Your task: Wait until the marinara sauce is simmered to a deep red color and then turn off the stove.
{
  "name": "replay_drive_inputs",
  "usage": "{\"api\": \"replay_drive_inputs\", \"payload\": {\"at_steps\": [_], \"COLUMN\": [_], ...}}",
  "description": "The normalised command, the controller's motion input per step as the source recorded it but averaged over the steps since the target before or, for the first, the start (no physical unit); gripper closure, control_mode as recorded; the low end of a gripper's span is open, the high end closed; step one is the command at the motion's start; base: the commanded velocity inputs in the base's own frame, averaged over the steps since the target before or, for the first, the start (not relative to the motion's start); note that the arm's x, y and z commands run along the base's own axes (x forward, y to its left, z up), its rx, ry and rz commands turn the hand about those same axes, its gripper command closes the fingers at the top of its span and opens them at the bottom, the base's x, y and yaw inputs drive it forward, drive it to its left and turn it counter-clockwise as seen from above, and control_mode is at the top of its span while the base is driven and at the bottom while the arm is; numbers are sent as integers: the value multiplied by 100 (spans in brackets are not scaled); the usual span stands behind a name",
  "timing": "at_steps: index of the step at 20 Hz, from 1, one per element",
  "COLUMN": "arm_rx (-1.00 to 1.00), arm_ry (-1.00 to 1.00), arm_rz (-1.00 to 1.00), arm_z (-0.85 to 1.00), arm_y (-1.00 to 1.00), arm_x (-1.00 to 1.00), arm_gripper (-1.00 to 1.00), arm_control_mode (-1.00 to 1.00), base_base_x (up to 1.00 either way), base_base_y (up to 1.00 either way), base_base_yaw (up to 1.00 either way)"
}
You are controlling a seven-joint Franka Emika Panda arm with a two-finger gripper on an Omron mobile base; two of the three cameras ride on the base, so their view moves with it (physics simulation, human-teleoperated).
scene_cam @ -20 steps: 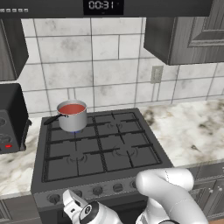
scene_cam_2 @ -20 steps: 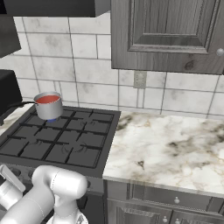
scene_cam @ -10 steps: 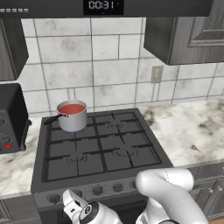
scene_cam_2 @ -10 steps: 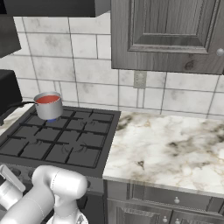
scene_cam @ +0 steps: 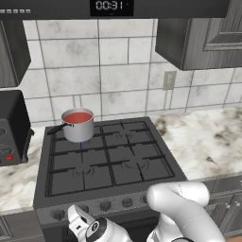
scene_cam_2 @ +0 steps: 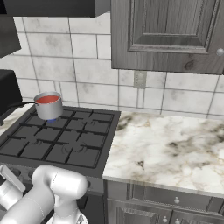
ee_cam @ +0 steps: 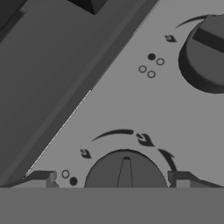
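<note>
Turning the wrong control is the main risk: in the hand view two knobs sit on the stove's front panel, the near knob at 6 o'clock between the spread fingertips, a second knob at 2 o'clock. A grip off the ridge could slip. Acting early is the other hazard, since the marinara sauce reads orange-red, arguably not yet deep red. The gripper stands wide open, holding nothing. Counts: one saucepan, on the burner at 10 o'clock of the stove, blue flame beneath; one black appliance at 9 o'clock; one wall outlet; one clock display.
</note>
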Motion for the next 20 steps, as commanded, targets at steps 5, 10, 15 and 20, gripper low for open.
{"api": "replay_drive_inputs", "payload": {"at_steps": [5,10,15,20], "arm_rx": [0,0,0,0], "arm_ry": [0,0,0,0], "arm_rz": [0,0,0,0], "arm_z": [0,0,0,0], "arm_y": [0,0,0,0], "arm_x": [0,0,0,0], "arm_gripper": [-100,-100,-100,-100], "arm_control_mode": [-100,-100,-100,-100], "base_base_x": [0,0,0,0], "base_base_y": [0,0,0,0], "base_base_yaw": [0,0,0,0]}}
